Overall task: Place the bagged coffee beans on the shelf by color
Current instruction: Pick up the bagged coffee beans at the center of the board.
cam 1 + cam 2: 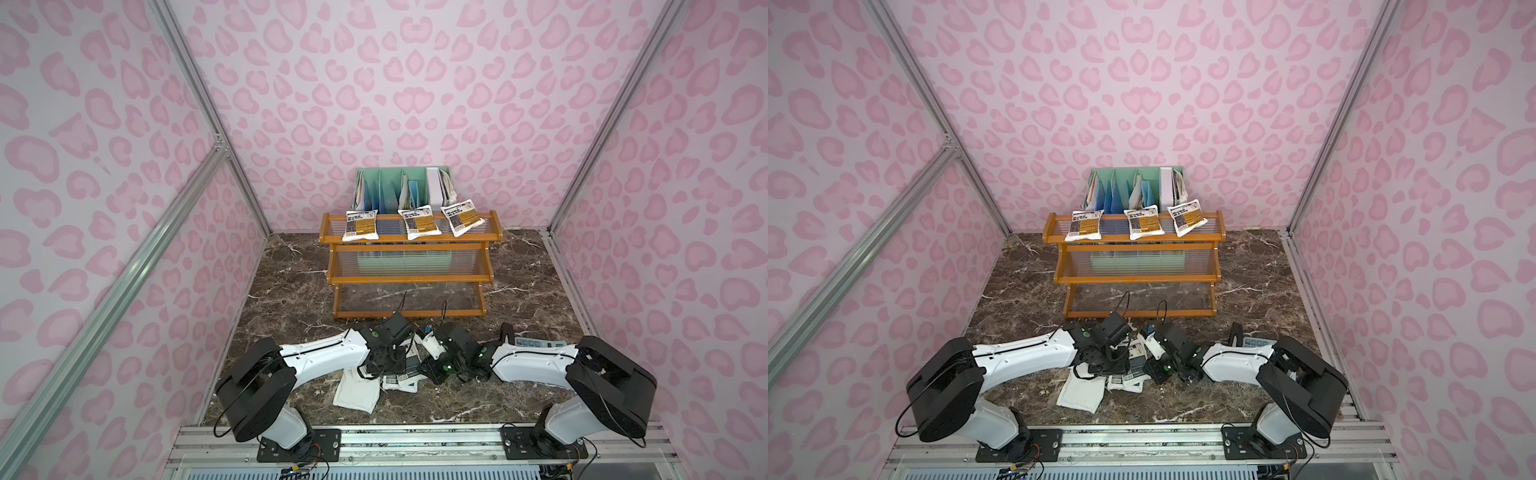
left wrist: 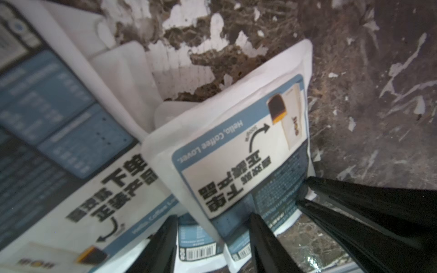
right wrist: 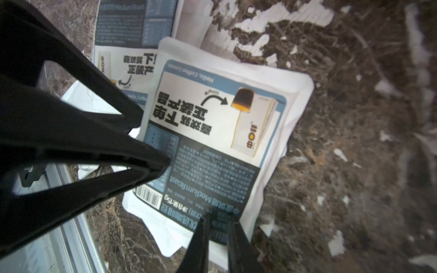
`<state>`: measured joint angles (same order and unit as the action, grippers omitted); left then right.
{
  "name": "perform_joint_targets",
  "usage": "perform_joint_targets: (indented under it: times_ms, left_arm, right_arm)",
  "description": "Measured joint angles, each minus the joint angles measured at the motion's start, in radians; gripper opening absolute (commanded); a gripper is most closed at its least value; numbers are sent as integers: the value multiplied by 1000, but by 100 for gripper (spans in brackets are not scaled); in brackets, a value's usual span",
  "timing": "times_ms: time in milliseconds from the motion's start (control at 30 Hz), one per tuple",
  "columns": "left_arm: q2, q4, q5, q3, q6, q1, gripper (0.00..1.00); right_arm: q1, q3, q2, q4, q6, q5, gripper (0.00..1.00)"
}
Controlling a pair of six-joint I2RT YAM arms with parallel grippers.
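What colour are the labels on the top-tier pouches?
Orange-yellow with dark blocks on the three pouches; clearest in a top view.

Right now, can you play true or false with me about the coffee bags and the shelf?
1. Three orange-yellow pouches lie on the top tier of the shelf. True.
2. Blue bags already fill the bottom tier. False: no pouch lies on it.
3. The right gripper is pinched on the edge of a blue pouch. True.
4. The mint-green rack stands in front of the shelf. False: it stands behind the shelf, against the back wall.
5. A white-backed pouch lies label down on the table, near the left arm. True.
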<state>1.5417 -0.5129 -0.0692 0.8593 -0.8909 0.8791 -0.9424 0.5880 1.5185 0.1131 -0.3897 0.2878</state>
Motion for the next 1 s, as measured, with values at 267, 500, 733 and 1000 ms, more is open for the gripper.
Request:
perform_joint_targets:
  times_ms: [267,500,733,1000]
  left_arm:
    - [28,76,-34,6,15,-2,0]
    - [-5,71,-2,14,0,-1,0]
    - [-247,41,75,-17,-29,-3,0]
    - [-536,142,133,-105,-79,-44,0]
  right_arm:
    - [-11,-9,2,21,-3,0,18]
    - [-16,-25,-69,23,-10,-19,19]
    - [71,-86,-266,48,-26,-14,51]
    - [199,-169,-479,189,-106,61,55]
